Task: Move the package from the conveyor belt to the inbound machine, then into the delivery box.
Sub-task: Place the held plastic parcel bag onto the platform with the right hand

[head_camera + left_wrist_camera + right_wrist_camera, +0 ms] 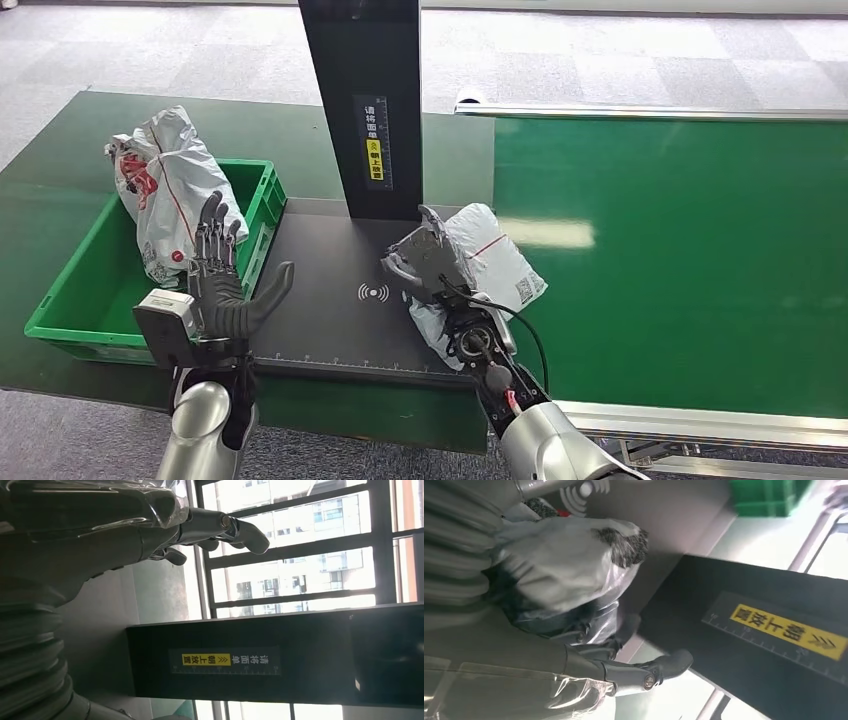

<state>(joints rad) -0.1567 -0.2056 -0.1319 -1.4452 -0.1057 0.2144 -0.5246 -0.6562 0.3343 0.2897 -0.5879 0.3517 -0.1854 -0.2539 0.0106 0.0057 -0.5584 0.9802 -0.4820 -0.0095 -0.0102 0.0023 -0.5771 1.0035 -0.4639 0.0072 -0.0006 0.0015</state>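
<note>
A white and grey plastic package (495,262) lies across the right edge of the black inbound machine plate (330,300), next to the green conveyor belt (680,250). My right hand (428,262) grips its left end; in the right wrist view the package (569,565) bulges against my palm, with my thumb (664,666) stretched beyond it. My left hand (222,285) is held upright with its fingers apart and nothing in it, above the plate's left edge beside the green delivery box (70,300). In the left wrist view the left hand's fingers (225,527) stand free in the air.
A second white package with red print (165,190) lies in the delivery box. The machine's black post with a yellow label (372,110) rises behind the plate, and also shows as the post (225,660) and the post (784,630). Grey carpet lies beyond the tables.
</note>
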